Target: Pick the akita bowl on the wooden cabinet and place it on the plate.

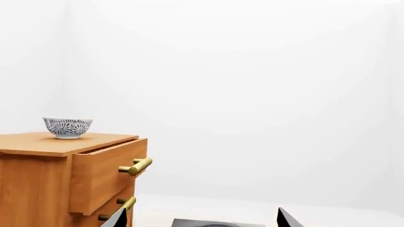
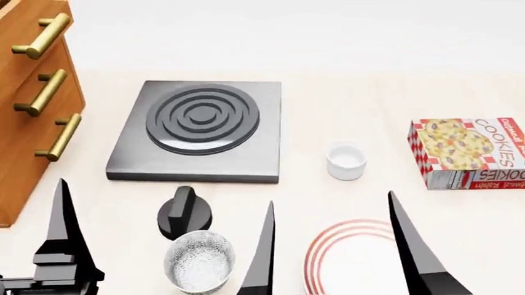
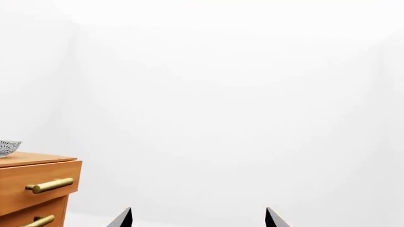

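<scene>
The akita bowl stands upright on top of the wooden cabinet, and only its edge shows in the right wrist view. The head view shows the cabinet at the left, its top out of frame. The plate lies on the table at the near right. My left gripper is open and empty, raised in front of the cabinet, at about the bowl's height. My right gripper is open too, and one of its fingers covers the plate's right side.
A second bowl of a different kind sits on the table beside a black knob. Behind them lies a dark stove burner. A white cup and a cookies box stand at the right. The cabinet's brass handles stick out.
</scene>
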{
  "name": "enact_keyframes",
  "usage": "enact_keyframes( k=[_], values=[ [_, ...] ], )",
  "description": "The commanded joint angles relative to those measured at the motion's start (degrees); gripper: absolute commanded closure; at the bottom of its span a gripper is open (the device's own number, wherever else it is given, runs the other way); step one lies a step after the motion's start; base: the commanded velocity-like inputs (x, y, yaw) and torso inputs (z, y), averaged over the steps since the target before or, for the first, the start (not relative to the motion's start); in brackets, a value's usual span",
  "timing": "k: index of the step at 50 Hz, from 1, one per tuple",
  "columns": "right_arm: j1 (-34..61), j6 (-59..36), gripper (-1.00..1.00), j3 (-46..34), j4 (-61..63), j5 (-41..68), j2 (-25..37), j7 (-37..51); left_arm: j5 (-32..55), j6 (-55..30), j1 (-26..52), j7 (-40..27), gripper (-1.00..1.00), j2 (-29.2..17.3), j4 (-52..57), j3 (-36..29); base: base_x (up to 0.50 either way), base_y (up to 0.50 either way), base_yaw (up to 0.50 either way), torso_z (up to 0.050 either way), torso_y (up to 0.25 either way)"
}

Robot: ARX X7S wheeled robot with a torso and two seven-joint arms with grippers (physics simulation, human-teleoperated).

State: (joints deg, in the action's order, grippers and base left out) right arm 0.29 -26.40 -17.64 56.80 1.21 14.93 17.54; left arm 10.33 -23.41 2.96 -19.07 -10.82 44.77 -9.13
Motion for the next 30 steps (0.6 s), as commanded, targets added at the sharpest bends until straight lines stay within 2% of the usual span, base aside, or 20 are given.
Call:
enact_keyframes(
  k=[1, 30],
  values=[
    [-0.07, 0.36, -1.00, -0.45, 0.16, -1.73, 0.34, 1.51, 0.19, 0.05, -0.02, -0.58, -1.00, -0.67, 0.09, -0.33, 0.00, 0.50, 0.00, 0.000, 0.000],
    [-0.05, 0.43, -1.00, -1.16, 0.42, -1.58, 1.17, 2.31, 1.48, 0.47, 0.38, -2.63, -1.00, -2.47, -0.18, -1.35, 0.00, 0.50, 0.00, 0.000, 0.000]
  ],
)
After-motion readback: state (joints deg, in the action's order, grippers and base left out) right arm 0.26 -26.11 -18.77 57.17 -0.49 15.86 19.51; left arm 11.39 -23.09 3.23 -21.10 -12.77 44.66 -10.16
